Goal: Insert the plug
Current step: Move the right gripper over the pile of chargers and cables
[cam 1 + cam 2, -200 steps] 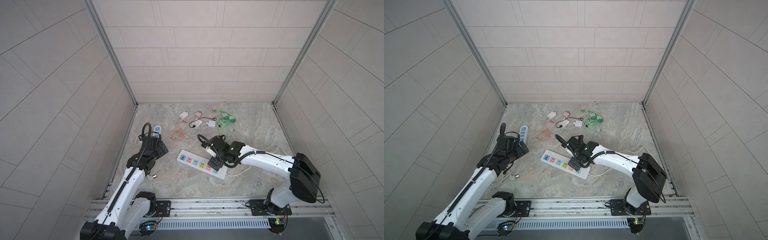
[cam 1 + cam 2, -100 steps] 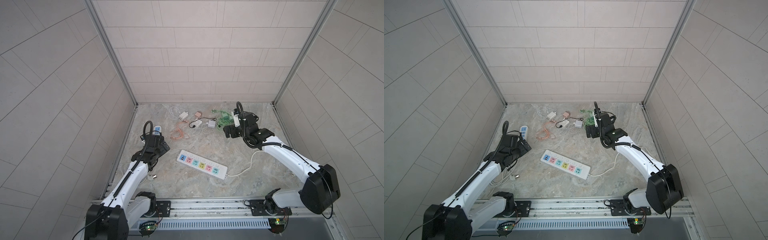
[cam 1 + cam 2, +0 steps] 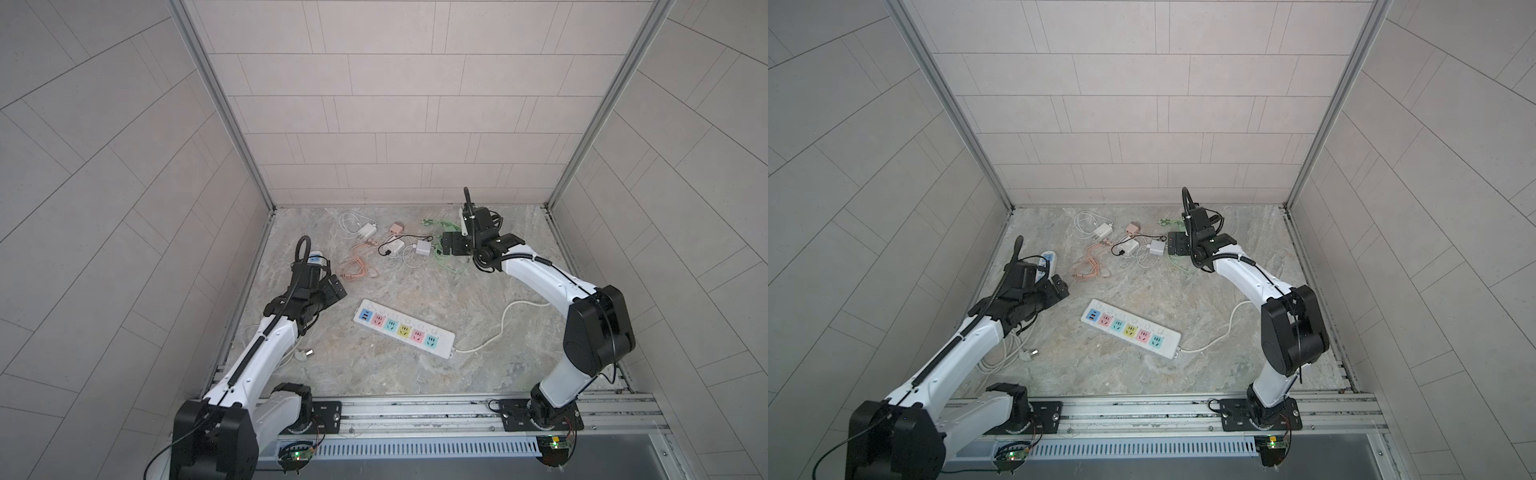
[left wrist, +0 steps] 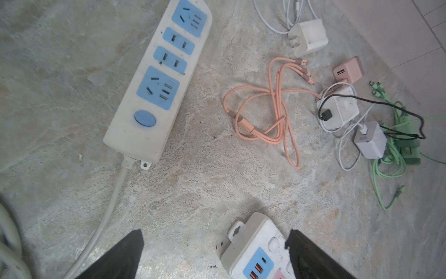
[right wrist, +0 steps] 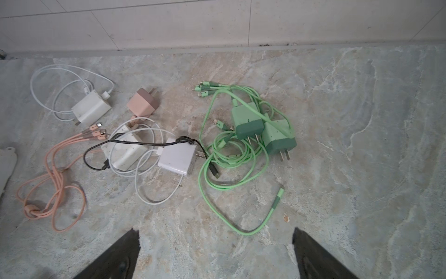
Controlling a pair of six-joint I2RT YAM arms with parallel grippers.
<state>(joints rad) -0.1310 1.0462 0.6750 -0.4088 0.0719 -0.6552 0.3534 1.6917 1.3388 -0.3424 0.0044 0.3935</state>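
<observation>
1. counter: flat slab, matt grey-beige marbling, scuffed; carries everything below
2. pastel power strip: long white plastic bar with six coloured outlet faces; lies diagonally mid-counter toward the front edge, sockets up, so a plug can drop straight in; nothing seated yet; its cream cord trails toward the right edge
3. blue power strip: white body, blue faces, round switch; lies by the left edge
4. left fingers: black wedges, spread wide, empty; just beside the pastel strip's USB end, probably to steady it
5. right fingers: spread wide, empty; above the charger heap, probably choosing
6. green chargers: pair of two-tone blocks with flat prongs, near the far edge, well apart from the pastel strip; likeliest plug for the task, not yet picked up
7. white chargers: smooth cubes, slightly grimy
8. pink charger: small rounded cube
9. green cables, salmon cable, black cable: limp, looped, tangled; may drag along with a charger
</observation>
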